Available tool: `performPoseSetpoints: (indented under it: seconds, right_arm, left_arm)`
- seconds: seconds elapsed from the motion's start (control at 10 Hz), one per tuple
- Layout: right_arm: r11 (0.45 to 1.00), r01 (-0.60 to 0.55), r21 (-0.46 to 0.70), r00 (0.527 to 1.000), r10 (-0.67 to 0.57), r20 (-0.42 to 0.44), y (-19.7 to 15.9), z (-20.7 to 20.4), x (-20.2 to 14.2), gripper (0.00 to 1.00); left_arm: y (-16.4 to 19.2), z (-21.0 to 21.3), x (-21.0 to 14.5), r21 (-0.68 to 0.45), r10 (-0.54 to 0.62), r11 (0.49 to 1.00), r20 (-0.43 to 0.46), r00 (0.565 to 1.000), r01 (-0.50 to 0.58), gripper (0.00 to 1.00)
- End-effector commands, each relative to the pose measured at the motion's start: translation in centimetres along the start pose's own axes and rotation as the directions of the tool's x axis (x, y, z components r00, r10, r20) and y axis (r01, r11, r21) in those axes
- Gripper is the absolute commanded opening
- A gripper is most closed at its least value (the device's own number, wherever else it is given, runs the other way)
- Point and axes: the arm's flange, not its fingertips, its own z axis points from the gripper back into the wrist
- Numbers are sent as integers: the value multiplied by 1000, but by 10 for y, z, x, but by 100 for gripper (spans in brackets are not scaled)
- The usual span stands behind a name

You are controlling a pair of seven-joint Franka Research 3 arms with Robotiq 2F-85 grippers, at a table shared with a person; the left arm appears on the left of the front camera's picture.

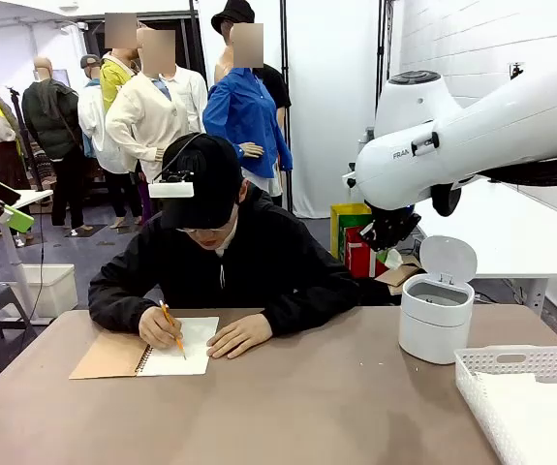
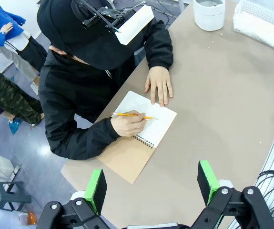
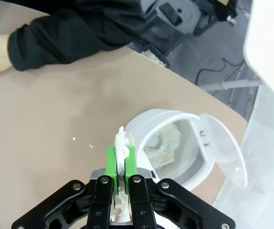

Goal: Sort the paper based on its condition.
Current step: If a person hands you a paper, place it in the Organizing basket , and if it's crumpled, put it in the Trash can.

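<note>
Right jaws pinch crumpled wad (image 3: 122,145) above rim of open bin (image 1: 433,334) near bench's (image 1: 307,407) right edge. Release now and you risk wad clipping rim, landing on bench. Left jaws wide, empty.

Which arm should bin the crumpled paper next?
Right. The right gripper is shut on the crumpled paper, hanging just beside the open bin, which holds other wads. The left gripper is open and empty, off to the side of the notebook where the person writes.
</note>
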Motion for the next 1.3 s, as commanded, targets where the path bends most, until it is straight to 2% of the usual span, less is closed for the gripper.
performPoseSetpoints:
  seconds: [0.0, 0.2, 0.8, 0.9, 1.2]
  right_arm:
    - [999, 29, -17, 1000, -29, 12, -10, 6, -4, 0]
    - [995, 64, -79, 998, -64, 0, -28, 7, -14, 0]
    - [990, 104, -100, 991, -111, -72, -49, -12, -38, 0]
    - [987, 113, -115, 989, -122, -80, -54, -14, -38, 15]
    - [985, 108, -136, 989, -121, -87, -55, -15, -37, 68]
  left_arm:
    - [1, 0, 0, 9, 2, 1000, 5, 1000, -2, 100]
    - [1, 0, 0, 9, 2, 1000, 5, 1000, -2, 100]
    - [1, 0, 0, 9, 2, 1000, 5, 1000, -2, 100]
    - [1, 0, 0, 9, 2, 1000, 5, 1000, -2, 100]
    - [1, 0, 0, 9, 2, 1000, 5, 1000, -2, 100]
